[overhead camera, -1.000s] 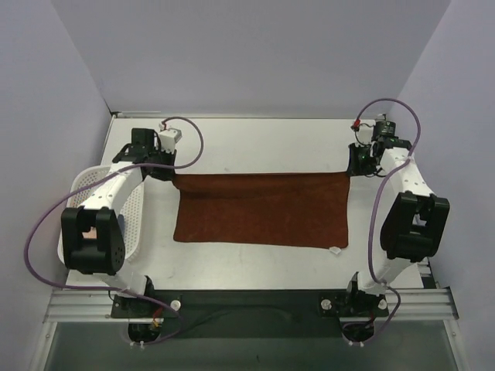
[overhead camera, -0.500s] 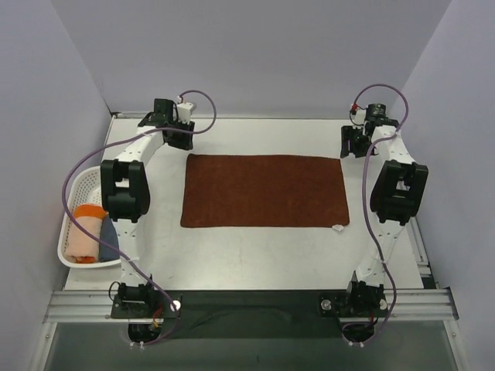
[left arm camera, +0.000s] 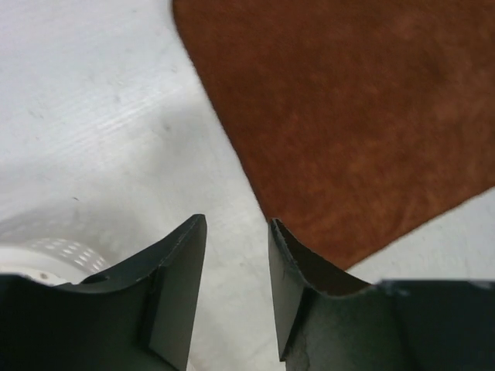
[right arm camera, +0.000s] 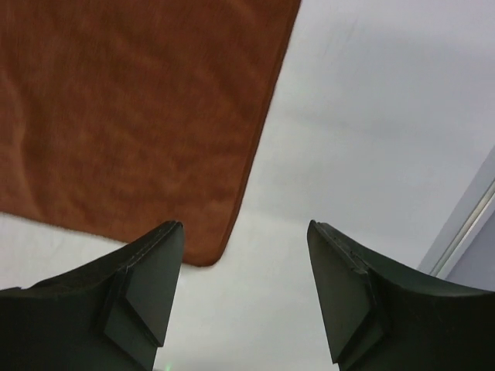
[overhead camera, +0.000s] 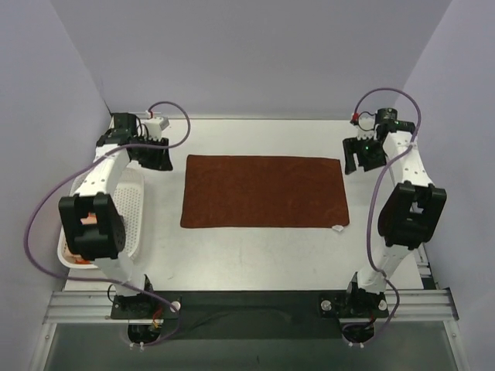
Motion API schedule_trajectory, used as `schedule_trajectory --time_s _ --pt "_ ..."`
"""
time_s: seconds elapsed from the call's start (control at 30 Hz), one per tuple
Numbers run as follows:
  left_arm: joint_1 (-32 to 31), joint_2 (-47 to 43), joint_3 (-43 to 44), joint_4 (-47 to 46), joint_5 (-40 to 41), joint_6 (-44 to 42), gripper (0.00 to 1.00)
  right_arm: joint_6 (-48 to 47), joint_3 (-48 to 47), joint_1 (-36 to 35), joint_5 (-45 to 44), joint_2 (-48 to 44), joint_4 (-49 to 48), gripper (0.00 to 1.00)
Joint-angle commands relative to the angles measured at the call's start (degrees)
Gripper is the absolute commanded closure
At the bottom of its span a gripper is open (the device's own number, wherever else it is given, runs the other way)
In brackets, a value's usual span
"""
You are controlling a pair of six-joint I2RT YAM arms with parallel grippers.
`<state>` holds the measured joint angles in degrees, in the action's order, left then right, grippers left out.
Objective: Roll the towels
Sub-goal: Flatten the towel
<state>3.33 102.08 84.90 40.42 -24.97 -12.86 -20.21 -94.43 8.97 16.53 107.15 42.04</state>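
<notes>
Both arms have drawn back from the far corners of the rust-brown terry cloth hand towel (overhead camera: 263,192). A second ago it lay skewed between them; it now lies flat and square on the white table (overhead camera: 255,259), with its small white tag (overhead camera: 336,229) at the near right corner. The left arm has also folded back over the white plastic lattice basket (overhead camera: 135,209), which sits left of the towel.

The spreading looks done, so the roll itself is probably next. To roll it well, both corners of one towel edge should be pinched at the same depth. That edge should be turned over in a tight, even first fold, and the two ends advanced together so the roll does not cone.

The left gripper (left arm camera: 237,232) hangs just off the towel's far left corner. Its jaws stand a narrow way apart over bare table, with nothing between them. The right gripper (right arm camera: 245,228) hangs just off the far right corner. Its jaws are spread noticeably wider and are also empty, clear of the cloth.
</notes>
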Motion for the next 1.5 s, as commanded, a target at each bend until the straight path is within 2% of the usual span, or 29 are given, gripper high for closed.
schedule_trajectory --time_s 0.0,0.07,0.1,0.2,0.27,0.33,0.57,0.8,1.47 --pt "-2.89 -6.89 -6.22 6.83 -4.91 -5.32 0.54 -5.37 7.74 -0.62 1.31 -5.37 9.98 0.35" --pt "-2.89 -9.87 -10.95 7.83 -5.35 -6.56 0.6 -5.72 11.71 -0.71 2.7 -8.0 10.78 0.44" --pt "-5.24 -11.8 -12.38 8.0 -5.09 -7.0 0.62 -5.55 15.21 -0.97 3.15 -8.97 10.69 0.54" --pt "-7.19 -13.66 -16.51 7.91 -1.67 -7.61 0.74 -4.76 19.1 -2.2 3.51 -10.47 10.26 0.74" --pt "-10.18 -13.75 -18.27 7.92 1.4 -7.53 0.8 -3.44 21.56 -2.73 3.07 -9.86 9.38 0.79" --pt "-13.16 -13.49 -19.77 8.0 4.21 -6.57 0.81 -2.48 22.97 -3.17 2.19 -8.98 8.68 0.85" --pt "-15.2 -10.68 -21.97 6.86 7.83 -2.52 0.87 -1.07 27.45 -4.75 -2.38 -5.38 5.34 0.89" --pt "-15.37 -8.13 -21.62 6.24 8.36 -0.94 0.87 0.69 29.04 -5.19 -8.88 -2.13 -0.72 0.9" --pt "-15.9 -1.63 -19.69 4.75 9.06 -0.76 0.88 0.78 29.92 -5.37 -10.29 -0.02 -1.61 0.89"
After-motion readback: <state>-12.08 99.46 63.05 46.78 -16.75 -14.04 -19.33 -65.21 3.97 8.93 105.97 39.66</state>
